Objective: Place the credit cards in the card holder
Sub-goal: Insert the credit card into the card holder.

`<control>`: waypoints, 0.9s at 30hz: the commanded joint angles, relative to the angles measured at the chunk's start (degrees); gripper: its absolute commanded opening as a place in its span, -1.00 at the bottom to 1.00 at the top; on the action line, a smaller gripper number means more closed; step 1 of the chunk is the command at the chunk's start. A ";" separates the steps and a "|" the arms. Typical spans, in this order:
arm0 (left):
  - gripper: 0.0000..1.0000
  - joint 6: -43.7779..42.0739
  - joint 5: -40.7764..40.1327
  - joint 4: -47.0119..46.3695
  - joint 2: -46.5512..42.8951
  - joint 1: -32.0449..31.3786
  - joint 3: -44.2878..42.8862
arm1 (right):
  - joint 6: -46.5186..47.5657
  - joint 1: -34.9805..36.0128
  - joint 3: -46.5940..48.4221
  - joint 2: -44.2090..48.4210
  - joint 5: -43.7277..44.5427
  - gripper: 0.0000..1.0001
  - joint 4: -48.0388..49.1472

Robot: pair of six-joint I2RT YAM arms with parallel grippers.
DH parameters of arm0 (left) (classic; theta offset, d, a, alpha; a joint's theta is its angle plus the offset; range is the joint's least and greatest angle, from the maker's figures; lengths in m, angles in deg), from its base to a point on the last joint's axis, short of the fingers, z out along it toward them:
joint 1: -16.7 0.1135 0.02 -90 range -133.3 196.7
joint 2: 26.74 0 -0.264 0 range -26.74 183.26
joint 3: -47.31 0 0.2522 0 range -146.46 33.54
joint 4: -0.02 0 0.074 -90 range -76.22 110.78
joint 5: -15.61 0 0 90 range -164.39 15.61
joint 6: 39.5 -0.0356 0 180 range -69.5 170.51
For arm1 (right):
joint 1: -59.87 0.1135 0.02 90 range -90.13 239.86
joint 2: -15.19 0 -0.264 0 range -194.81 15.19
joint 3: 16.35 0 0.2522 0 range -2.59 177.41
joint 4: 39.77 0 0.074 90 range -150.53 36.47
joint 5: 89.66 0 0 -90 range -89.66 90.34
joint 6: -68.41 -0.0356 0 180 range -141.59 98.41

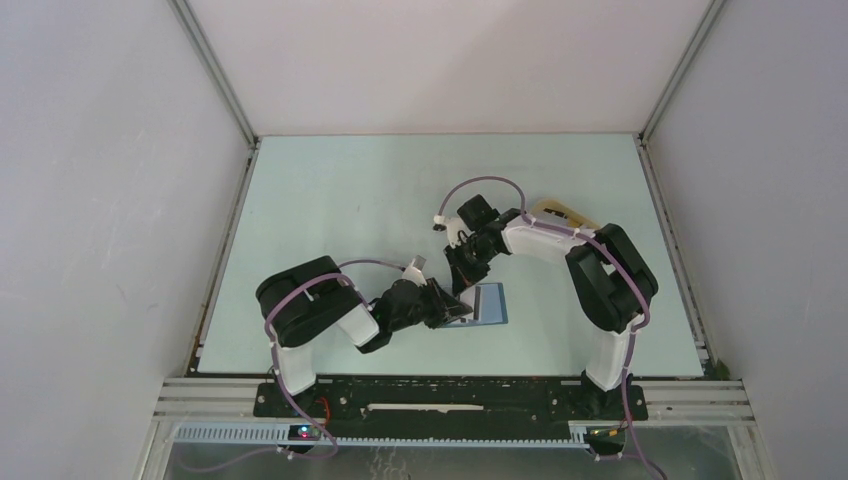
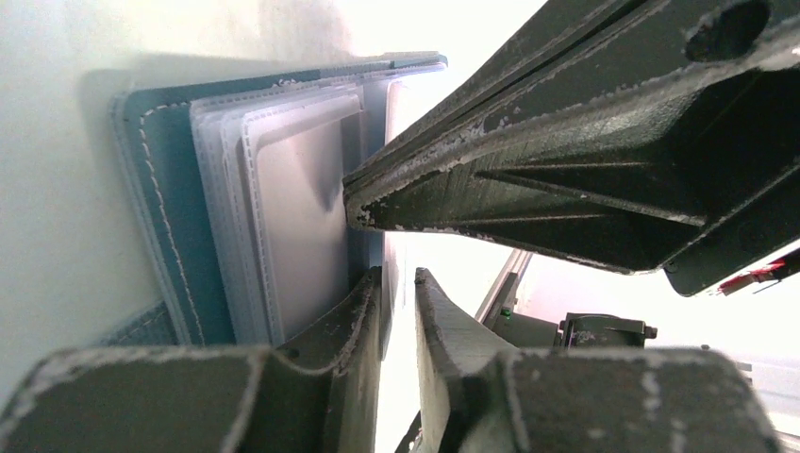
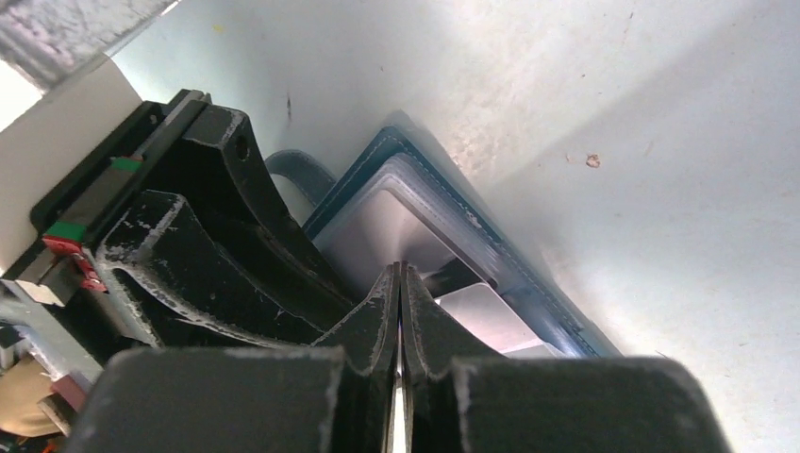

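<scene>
Card holder [image 1: 492, 304] is pictured lying open on the pale desk [image 1: 330, 220], at about 5 o'clock from the desk's centre in the overhead view, with both arms bent over it. Blue stitched covers and a stack of clear sleeves [image 2: 222, 189] are shown in the left wrist view. A pale grey credit card [image 2: 302, 226] with rounded corners is seen through the front sleeve. The left tool [image 2: 396, 281] is placed at the holder's 9 o'clock edge. Its fingers are set nearly together, with a leaf edge of the holder running into the narrow gap, though whether that leaf is gripped cannot be told. The right tool [image 3: 401, 274] is positioned at the holder's 11 o'clock corner, its fingers pressed flat together with their tips over the sleeves. A beige tray [image 1: 558, 211] is partly hidden behind the right arm, at 2 o'clock on the desk.
</scene>
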 commanded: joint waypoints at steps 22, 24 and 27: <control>-0.44 -1.81 -0.84 2.83 -1.29 0.67 1.63 | 9.74 -0.14 3.47 0.78 2.62 -0.85 -7.18; -0.43 -1.96 -0.83 2.96 -1.69 0.72 1.80 | 10.31 -0.48 3.48 0.64 2.48 -0.85 -7.69; -0.42 -2.26 -1.13 3.39 -2.39 0.72 2.19 | 11.03 -1.10 3.47 0.21 2.20 -0.86 -8.46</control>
